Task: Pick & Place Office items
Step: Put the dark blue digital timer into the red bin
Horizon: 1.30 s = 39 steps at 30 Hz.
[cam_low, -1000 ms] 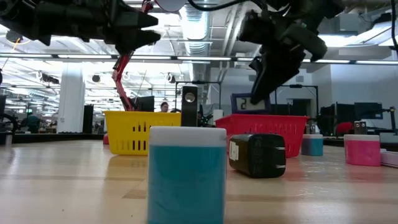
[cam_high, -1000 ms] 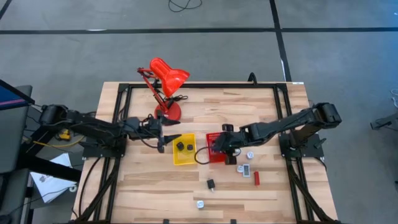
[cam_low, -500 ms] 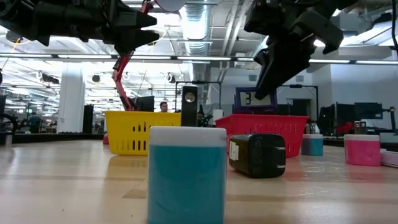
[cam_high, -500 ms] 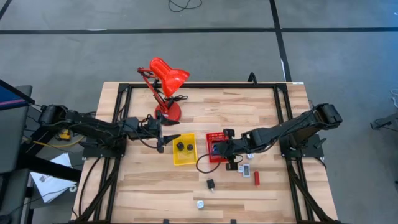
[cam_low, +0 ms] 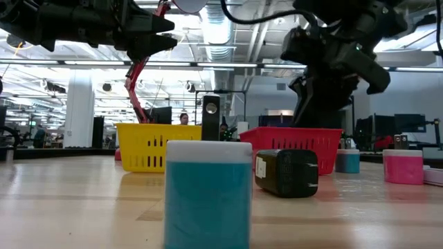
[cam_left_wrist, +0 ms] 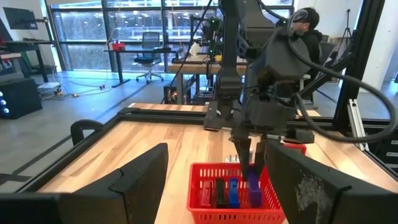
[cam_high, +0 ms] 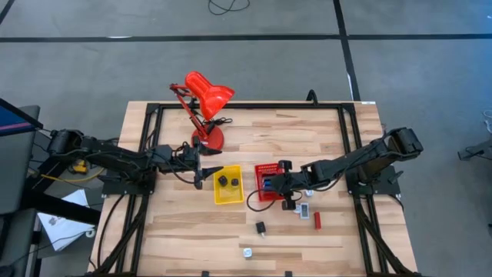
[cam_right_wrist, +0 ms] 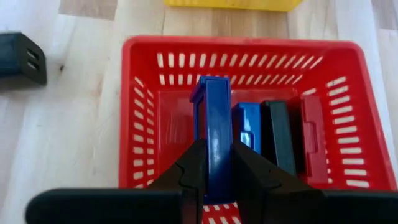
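Overhead, the right gripper [cam_high: 286, 183] hangs over the red tray [cam_high: 268, 183] at mid-surface, the yellow tray [cam_high: 227, 185] just beside it. Left gripper [cam_high: 201, 168] waits near the yellow tray's outer side, by the red desk lamp [cam_high: 204, 100]. Two black pieces [cam_high: 224, 181] lie in the yellow tray. Loose items on the wooden surface [cam_high: 177, 231]: a red piece [cam_high: 316, 220], a white piece [cam_high: 304, 209], a black piece [cam_high: 260, 228], a pale piece [cam_high: 247, 251].

Low view: the right gripper [cam_low: 313, 111] reaches down behind the red tray's [cam_low: 297, 148] rim. A black adapter [cam_low: 286, 172] and a teal block [cam_low: 208, 194] sit in front.

Left wrist view: left jaws stand apart, holding nothing. Beyond them the right gripper [cam_left_wrist: 252, 163] dips into the red tray [cam_left_wrist: 239, 202], a blue piece [cam_left_wrist: 254, 190] between its fingers. A person [cam_left_wrist: 308, 25] sits in the room behind.

Right wrist view: right jaws are clenched on the upright blue piece [cam_right_wrist: 215, 130], inside the red tray [cam_right_wrist: 143, 112]. Beside it lie another blue piece [cam_right_wrist: 248, 127], a black piece [cam_right_wrist: 278, 137] and a red piece [cam_right_wrist: 314, 138].
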Available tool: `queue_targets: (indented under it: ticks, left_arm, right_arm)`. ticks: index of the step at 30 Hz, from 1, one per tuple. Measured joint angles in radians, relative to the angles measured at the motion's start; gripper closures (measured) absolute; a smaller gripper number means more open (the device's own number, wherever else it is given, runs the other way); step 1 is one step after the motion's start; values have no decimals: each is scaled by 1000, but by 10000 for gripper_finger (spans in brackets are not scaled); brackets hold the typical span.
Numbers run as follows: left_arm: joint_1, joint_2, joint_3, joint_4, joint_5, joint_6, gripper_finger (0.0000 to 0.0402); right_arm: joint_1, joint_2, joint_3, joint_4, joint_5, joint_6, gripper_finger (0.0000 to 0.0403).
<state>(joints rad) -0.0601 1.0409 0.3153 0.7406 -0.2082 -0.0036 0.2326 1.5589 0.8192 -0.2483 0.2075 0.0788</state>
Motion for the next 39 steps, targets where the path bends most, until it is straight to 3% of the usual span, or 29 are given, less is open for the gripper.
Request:
queue_targets:
  ticks: [18,39]
  left_arm:
    - [0,0,0,0,0,-1,141]
    - [0,0,1,0,0,-2,141]
  right_arm:
    - [3,0,-135,199,54,3,346]
    - [2,0,-137,200,53,27,344]
